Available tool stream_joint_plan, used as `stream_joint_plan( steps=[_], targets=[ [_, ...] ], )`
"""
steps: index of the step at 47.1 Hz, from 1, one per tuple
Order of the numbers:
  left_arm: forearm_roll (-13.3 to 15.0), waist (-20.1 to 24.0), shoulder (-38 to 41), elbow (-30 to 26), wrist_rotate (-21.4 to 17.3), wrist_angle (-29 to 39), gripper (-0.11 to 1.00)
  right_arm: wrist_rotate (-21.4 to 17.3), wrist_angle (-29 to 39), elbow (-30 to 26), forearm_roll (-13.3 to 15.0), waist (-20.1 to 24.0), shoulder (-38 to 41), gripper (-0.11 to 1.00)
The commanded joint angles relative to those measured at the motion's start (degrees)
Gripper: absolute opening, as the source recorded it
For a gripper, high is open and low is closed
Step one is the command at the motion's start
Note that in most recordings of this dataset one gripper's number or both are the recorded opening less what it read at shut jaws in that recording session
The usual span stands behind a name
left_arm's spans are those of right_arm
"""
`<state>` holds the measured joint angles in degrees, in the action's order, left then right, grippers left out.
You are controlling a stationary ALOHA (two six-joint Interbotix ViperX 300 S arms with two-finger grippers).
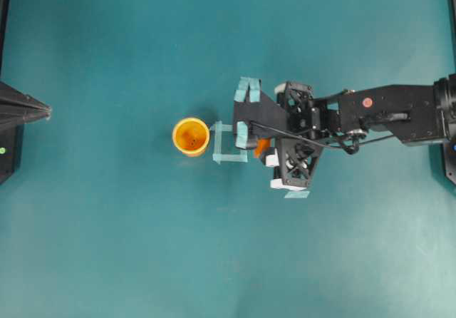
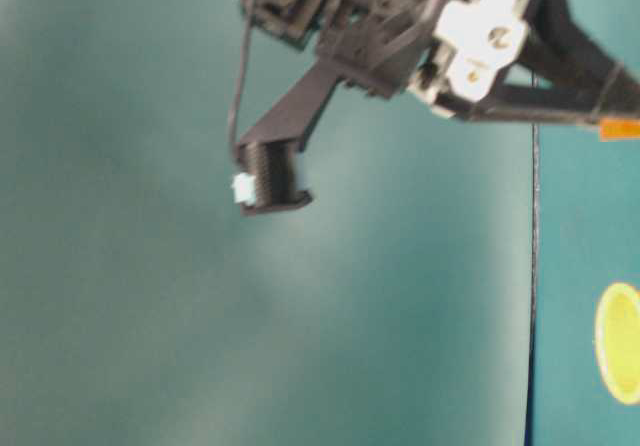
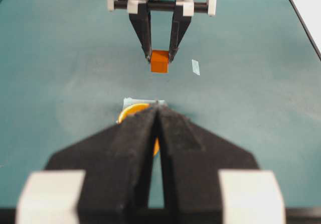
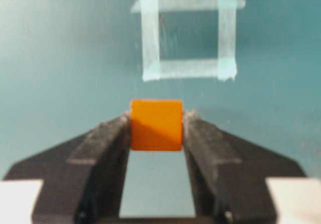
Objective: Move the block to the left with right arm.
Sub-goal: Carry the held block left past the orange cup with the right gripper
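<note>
1. My left fingers (image 3: pixel 156 133) are pressed together, gripping nothing.
2. The orange cup (image 1: pixel 191 136) stands at nine o'clock of the tape square (image 1: pixel 229 145).
3. My right fingers (image 4: pixel 156 128) pinch the block (image 4: pixel 156 124), raised off the surface (image 1: pixel 107 225), at three o'clock of the square.

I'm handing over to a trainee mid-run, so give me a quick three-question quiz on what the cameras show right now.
1. True or false: the right tool is shut on the block.
2. In the overhead view, what stands directly left of the tape square? A) orange cup B) second block C) left tool
3. Fill in: the left tool has its fingers ____ and holds nothing.

Key:
1. True; in the right wrist view both fingers press the block's sides.
2. A; the orange cup stands upright beside the square, seemingly just clear of it.
3. Closed; the left wrist view shows them meeting at the tips.
</note>
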<state>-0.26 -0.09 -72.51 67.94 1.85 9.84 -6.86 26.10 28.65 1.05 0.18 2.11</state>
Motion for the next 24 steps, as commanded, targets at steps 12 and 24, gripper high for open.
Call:
stream_joint_plan(
  steps=[12,24],
  targets=[
    [-0.1,-0.1,0.4,-1.8,0.0,0.1,-0.01,0.3,-0.1,-6.9,2.0,0.2,-1.8,0.41],
    [-0.1,0.0,0.3,-1.7,0.0,0.3,-0.01,0.3,-3.3,-12.3,6.3,-0.7,0.2,0.41]
  ],
)
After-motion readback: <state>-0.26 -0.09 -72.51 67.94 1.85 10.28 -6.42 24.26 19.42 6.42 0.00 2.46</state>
